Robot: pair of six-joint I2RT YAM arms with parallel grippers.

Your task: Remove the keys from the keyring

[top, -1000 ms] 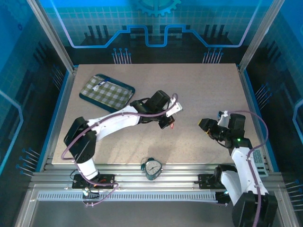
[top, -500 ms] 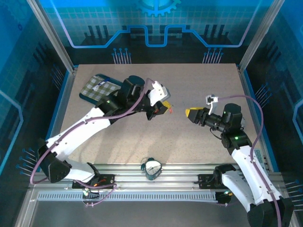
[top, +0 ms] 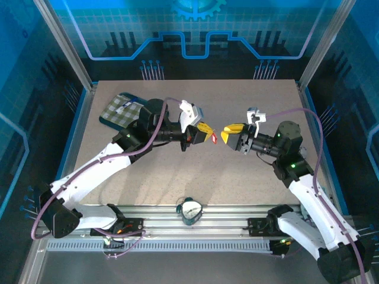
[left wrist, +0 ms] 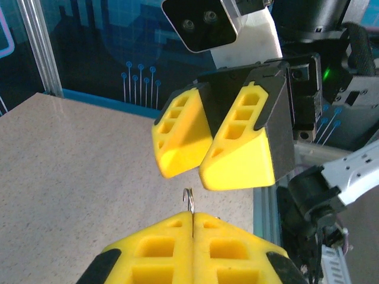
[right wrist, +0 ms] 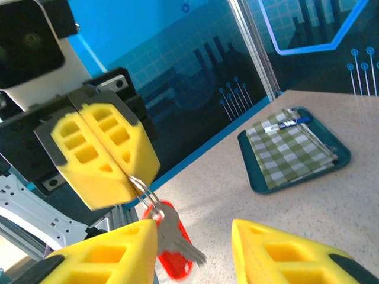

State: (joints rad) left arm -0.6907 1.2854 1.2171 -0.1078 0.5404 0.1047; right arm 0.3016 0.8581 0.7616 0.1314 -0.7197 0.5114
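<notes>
Setting: two robot arms meet over the middle of a speckled beige table inside a blue-lit enclosure.
Left gripper: held above the table and pointing at the other arm. Its yellow fingers are pressed flat together, pinching the wire loop, which pokes up from the seam between them.
Keyring: a bright red tag dangling from that loop below the left gripper's tips. From above it shows as a red speck between the two grippers.
Key: a small silver-grey key hanging on the same loop, lying over the red tag. Any stamping on it is too blurred to read.
Right gripper: faces the left one, just beside the tag. Its yellow fingers are spread with a clear gap and hold nothing. From the left wrist camera it sits just above the loop. Whether a finger touches the key cannot be told.
Tray: dark teal, at the far left of the table, holding a green checked cloth with a blue and white marker on it. The marker's print is too small to read.
Dial: a round clock-like face on the rail at the near edge, between the arm bases. Its markings are too small to read.
Light: a green lamp glows on the right arm.
</notes>
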